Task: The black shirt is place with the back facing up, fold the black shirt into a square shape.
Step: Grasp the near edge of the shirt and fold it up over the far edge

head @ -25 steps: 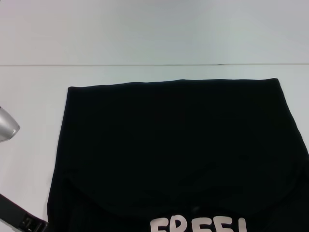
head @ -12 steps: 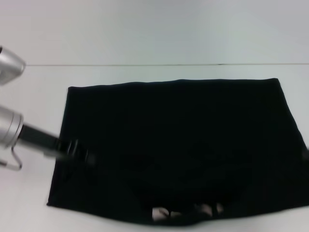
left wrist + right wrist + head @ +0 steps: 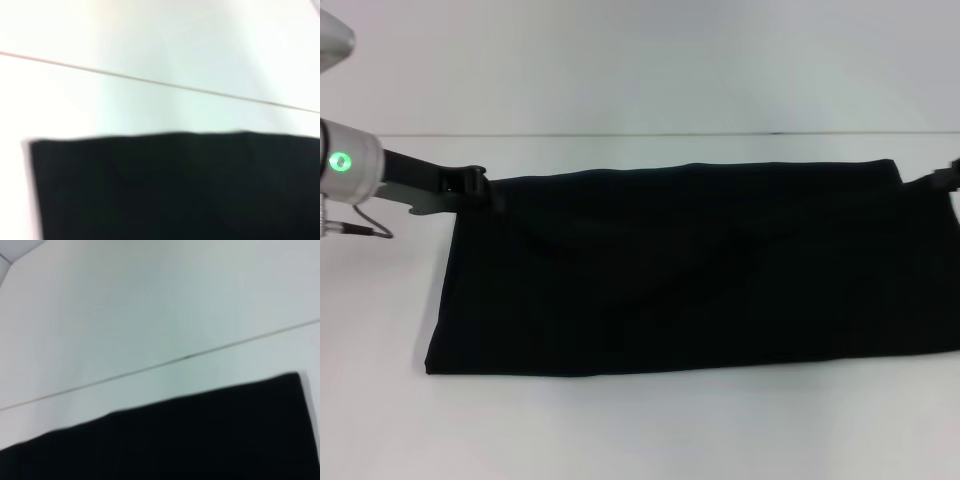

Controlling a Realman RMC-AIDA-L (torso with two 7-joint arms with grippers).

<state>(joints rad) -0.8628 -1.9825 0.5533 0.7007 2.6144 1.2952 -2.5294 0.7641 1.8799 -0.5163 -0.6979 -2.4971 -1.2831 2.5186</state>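
Item: black shirt (image 3: 700,270). Is being folded on the white counter (image 3: 640,430), its upper layer held up by both grippers, plain side up, no lettering showing.

Handling, judged: light, limp knit; it will sag and crease, and layers may slide over one another. Best taken at corners or folded edges, pinching all layers.

Left end effector (image 3: 480,186): at the shirt's 10 o'clock corner, touching the cloth; finger spread cannot be told.

Right end effector (image 3: 948,176): at the 2 o'clock corner, mostly out of view; fingers nearly shut.
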